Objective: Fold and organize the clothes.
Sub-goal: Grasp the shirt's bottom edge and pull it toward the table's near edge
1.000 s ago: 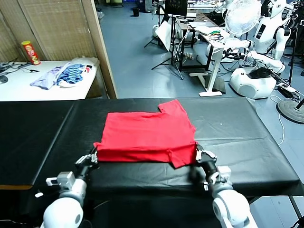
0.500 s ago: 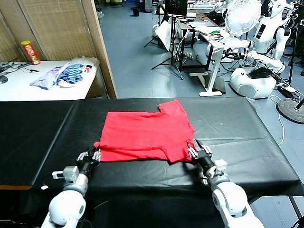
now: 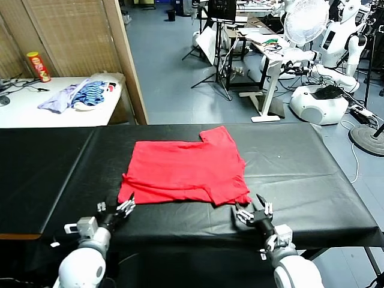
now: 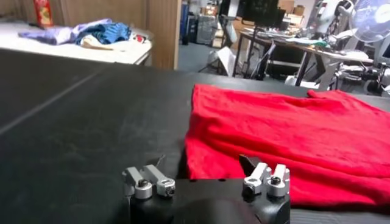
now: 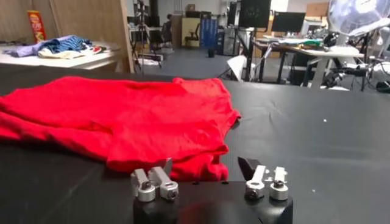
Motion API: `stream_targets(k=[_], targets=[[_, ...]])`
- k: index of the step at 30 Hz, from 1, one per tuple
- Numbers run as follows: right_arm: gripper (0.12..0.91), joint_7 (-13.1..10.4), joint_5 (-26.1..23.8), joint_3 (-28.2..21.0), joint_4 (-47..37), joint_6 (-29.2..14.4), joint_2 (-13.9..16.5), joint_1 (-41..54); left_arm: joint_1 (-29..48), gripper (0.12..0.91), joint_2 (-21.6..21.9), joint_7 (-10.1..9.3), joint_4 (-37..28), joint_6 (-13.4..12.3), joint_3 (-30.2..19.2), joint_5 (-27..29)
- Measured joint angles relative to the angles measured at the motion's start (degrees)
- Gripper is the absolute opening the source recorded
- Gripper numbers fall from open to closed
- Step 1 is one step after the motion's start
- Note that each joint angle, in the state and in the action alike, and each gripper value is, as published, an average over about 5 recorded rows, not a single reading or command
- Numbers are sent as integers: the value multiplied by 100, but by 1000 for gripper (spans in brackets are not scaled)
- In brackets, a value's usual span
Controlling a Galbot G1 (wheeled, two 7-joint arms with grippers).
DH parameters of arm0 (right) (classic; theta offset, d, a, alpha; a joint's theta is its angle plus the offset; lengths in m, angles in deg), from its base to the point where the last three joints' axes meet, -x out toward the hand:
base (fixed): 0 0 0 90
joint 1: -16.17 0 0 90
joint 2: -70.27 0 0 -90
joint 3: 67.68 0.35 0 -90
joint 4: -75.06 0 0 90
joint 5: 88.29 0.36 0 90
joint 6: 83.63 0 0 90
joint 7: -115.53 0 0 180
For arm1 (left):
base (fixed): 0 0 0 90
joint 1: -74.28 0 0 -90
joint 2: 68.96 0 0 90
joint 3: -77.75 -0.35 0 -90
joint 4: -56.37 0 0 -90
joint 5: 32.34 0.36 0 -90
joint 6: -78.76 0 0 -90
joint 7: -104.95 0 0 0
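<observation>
I have the red T-shirt (image 3: pixel 185 171) lying partly folded on the black table (image 3: pixel 312 174), with one sleeve sticking out at its far right corner. Both claws sit clear of the cloth on the near side. My left claw (image 3: pixel 124 207) is just short of the shirt's near left corner, its fingers spread and nothing between them. My right claw (image 3: pixel 251 211) is just short of the near right corner, also parted and empty. The wrist views confirm it: ahead of each claw is the doubled red hem, untouched.

I judge the step in hand to be taking a fresh hold on the near edge for the next fold. To do it well, I would bring each claw forward low, so the lower finger slides under the hem rather than pushing it into a bunch. The near edge is already two layers thick and rumpled, most of all ahead of the right claw, so I want both layers pinched, not just the top one. I should grip at matching points on both corners and lift evenly, or the fold will come out skewed. The stray sleeve beyond the right claw will need tucking in afterwards.
</observation>
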Motion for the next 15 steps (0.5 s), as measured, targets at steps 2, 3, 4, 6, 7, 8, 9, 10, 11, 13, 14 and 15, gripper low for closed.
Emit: stream_targets(k=[2,3,4,6,7,8,9,10,11,13,14,15], targets=[[233,-33,14,-6,25,18,9,11,8,408,0,25,-44,30,-2,-76],[198,-53,25,-7,46,29,15,14,13,358,-1,36,-63,46,-5,-108],[162,-75,36,-7,69,40,21,14,18,307,-2,44,-77,60,-9,-128],[137,-134,67,-4,126,81,27,-9,17,195,-3,51,-91,77,-18,-137],[131,-173,87,-1,161,121,28,-30,8,168,-2,50,-81,80,-21,-128],[130,-216,116,3,200,183,29,-56,-5,140,-1,46,-63,80,-22,-109],[130,-260,153,10,245,262,33,-88,-21,130,1,39,-36,75,-20,-72],[130,-301,194,18,293,349,39,-121,-42,132,4,31,-3,67,-17,-14],[130,-339,242,27,348,444,49,-158,-66,134,11,22,34,60,-14,62],[130,-401,335,49,482,650,84,-249,-124,131,34,-4,110,53,-8,269],[130,-427,375,58,556,747,105,-299,-161,130,53,-22,153,62,-4,378],[130,-451,413,68,639,845,130,-355,-204,130,75,-44,197,84,2,475]])
